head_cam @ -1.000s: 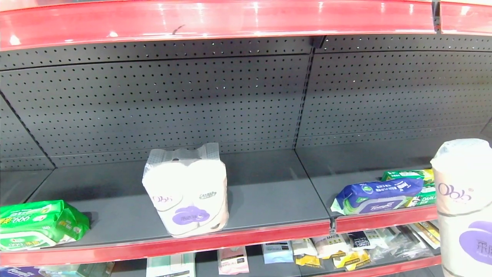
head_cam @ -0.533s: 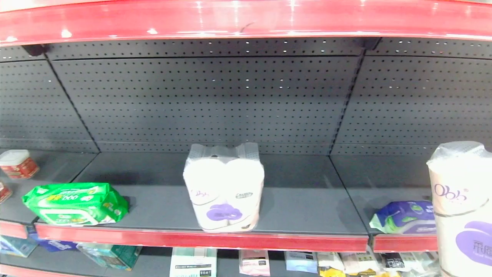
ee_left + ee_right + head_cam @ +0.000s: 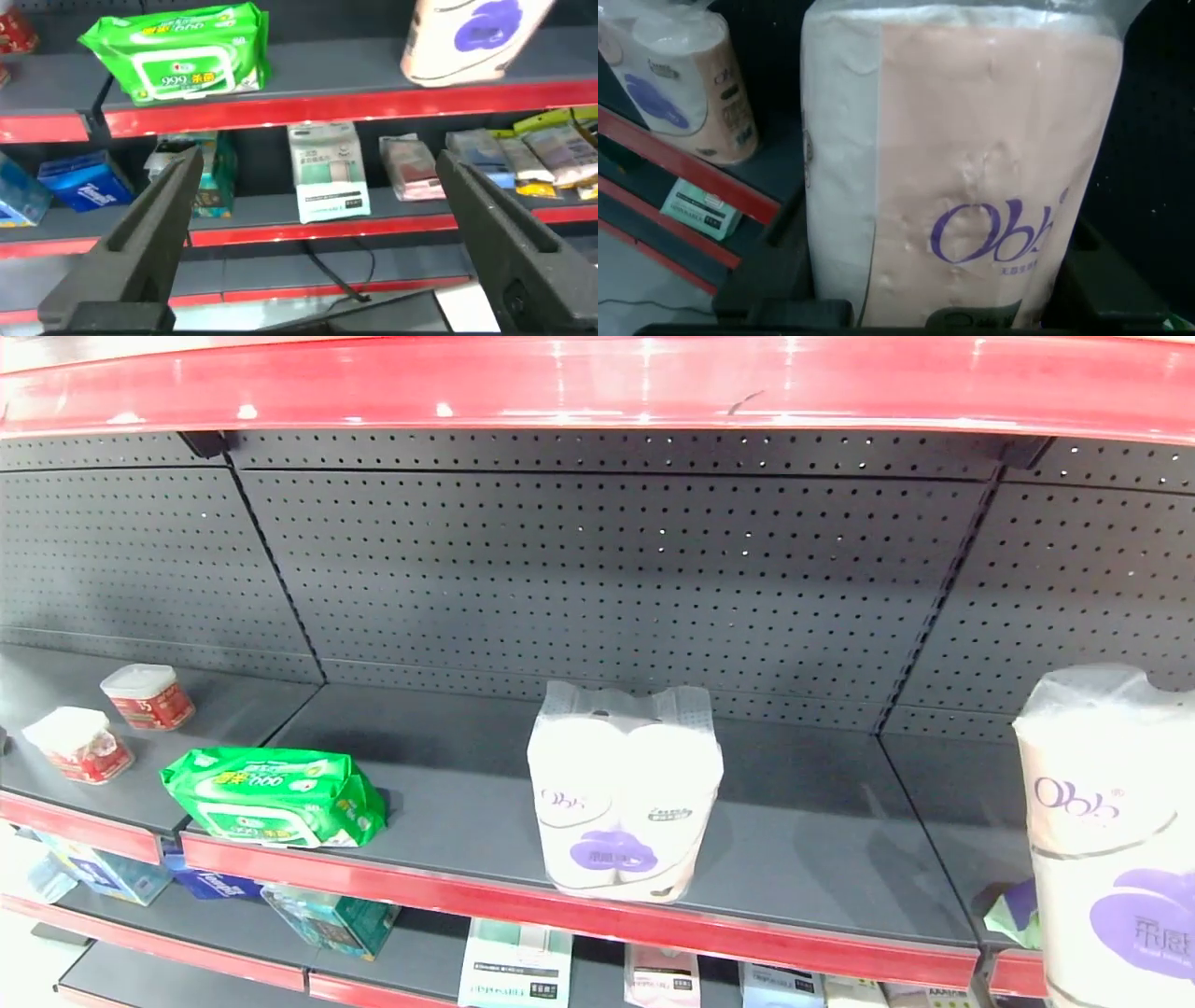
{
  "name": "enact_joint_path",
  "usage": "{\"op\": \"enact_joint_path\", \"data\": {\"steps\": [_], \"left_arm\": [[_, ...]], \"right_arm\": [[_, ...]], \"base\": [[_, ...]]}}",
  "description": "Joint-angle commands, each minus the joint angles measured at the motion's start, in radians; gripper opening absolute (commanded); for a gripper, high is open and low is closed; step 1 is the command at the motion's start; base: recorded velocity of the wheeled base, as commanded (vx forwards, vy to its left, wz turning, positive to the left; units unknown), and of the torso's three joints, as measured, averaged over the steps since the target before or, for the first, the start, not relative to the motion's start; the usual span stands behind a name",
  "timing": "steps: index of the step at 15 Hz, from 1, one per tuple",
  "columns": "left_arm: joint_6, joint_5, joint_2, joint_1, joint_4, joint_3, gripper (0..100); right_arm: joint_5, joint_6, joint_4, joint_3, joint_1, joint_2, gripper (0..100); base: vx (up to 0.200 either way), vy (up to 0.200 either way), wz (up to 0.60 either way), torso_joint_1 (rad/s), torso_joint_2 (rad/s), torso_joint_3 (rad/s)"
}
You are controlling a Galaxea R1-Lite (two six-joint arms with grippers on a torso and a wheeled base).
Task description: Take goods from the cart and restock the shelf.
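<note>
1. Done so far, by the look of it: one toilet paper pack [image 3: 624, 793] standing upright at the front edge of the shelf [image 3: 822, 859], well right of the green wipes pack [image 3: 275, 798].
2. Clamped between the right gripper [image 3: 938, 289] fingers: a second toilet paper pack [image 3: 1111, 831], upright, out at the shelf's right end, apparently not yet set down.
3. Spread wide and carrying nothing: left gripper [image 3: 318, 233] fingers, low in front of the lower shelves.
4. Left to do, probably: setting the held pack beside the first, then fetching more goods.
</note>
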Motion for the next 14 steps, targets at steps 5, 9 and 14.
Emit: {"op": "enact_joint_path", "data": {"steps": [5,9,14], "left_arm": [[-0.013,0.14,0.001,0.001,-0.263,0.192,100],[-0.023,0.182,0.096,0.004,-0.362,0.224,100],[-0.035,0.175,0.004,0.002,-0.493,0.307,100]], "right_arm": [[0.064,0.013,-0.179,-0.002,0.0,0.191,0],[0.074,0.015,-0.179,0.03,0.0,0.189,0],[0.074,0.015,-0.179,0.026,-0.004,0.185,0]], "base": [[0.0,0.0,0.0,0.0,0.0,0.0],[0.0,0.0,0.0,0.0,0.0,0.0],[0.0,0.0,0.0,0.0,0.0,0.0]]}}
